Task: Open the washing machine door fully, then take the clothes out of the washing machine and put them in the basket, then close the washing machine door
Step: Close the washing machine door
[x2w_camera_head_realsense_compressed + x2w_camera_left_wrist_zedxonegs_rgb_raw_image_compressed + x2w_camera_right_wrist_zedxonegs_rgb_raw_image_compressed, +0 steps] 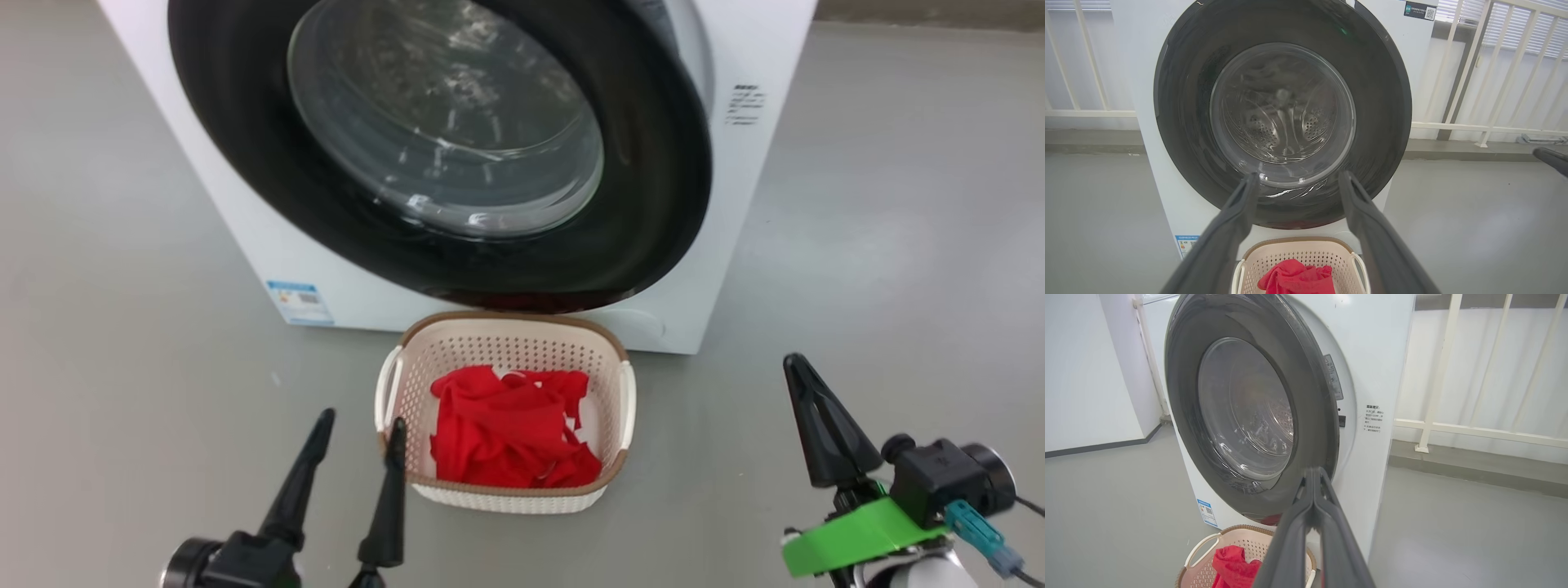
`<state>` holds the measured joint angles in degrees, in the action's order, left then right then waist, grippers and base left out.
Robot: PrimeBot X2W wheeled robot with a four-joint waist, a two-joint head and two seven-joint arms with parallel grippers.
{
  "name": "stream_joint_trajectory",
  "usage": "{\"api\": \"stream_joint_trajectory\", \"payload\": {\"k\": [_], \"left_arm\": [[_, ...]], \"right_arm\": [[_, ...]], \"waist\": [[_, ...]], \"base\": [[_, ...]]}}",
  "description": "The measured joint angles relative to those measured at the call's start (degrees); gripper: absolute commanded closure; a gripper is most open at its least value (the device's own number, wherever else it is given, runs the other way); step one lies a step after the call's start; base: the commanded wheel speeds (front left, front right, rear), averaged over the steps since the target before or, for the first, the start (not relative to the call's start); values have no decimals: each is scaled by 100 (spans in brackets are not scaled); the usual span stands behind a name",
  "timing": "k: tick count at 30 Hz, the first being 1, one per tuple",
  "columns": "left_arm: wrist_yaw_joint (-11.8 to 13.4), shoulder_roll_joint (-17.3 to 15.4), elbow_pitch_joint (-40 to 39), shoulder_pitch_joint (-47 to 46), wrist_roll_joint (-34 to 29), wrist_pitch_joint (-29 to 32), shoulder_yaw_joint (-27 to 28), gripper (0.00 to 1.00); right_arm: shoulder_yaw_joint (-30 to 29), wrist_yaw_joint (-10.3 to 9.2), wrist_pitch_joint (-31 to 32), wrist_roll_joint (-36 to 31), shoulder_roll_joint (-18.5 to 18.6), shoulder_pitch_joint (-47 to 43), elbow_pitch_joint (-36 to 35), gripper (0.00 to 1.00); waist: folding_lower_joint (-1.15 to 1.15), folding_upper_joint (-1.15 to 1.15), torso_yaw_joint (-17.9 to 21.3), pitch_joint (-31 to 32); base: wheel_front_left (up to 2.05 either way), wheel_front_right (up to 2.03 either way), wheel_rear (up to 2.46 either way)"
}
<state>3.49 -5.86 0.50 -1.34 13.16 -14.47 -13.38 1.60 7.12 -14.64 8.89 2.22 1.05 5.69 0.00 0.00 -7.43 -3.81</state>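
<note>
Two grippers flank the basket point(506, 317): the left gripper point(362, 418), at seven o'clock, is spread and empty. Clothes point(510, 429) lie in the basket at six, under the door point(237, 163), slightly ajar on the washer point(775, 49). The right gripper point(796, 363), at four o'clock, is pinched closed, empty.

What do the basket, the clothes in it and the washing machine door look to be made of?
The basket: likely moulded plastic, matte cream, evenly perforated. The clothes: soft red fabric, crumpled in folds. The washing machine door: glossy black rim, probably plastic, around clear glass catching reflections.
</note>
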Motion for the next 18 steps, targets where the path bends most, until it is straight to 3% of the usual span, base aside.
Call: {"api": "stream_joint_trajectory", "payload": {"k": [7, 18], "left_arm": [[-57, 136, 32, -284, -68, 0, -307, 0], [-116, 191, 24, -511, -110, 0, -494, 0]], "right_arm": [[125, 0, 0, -213, 40, 681, 270, 100], [250, 0, 0, -244, 398, 1757, 865, 100]], "waist": [[0, 0, -312, -254], [0, 0, -794, -582]], "base": [[0, 0, 0], [0, 0, 0]]}}
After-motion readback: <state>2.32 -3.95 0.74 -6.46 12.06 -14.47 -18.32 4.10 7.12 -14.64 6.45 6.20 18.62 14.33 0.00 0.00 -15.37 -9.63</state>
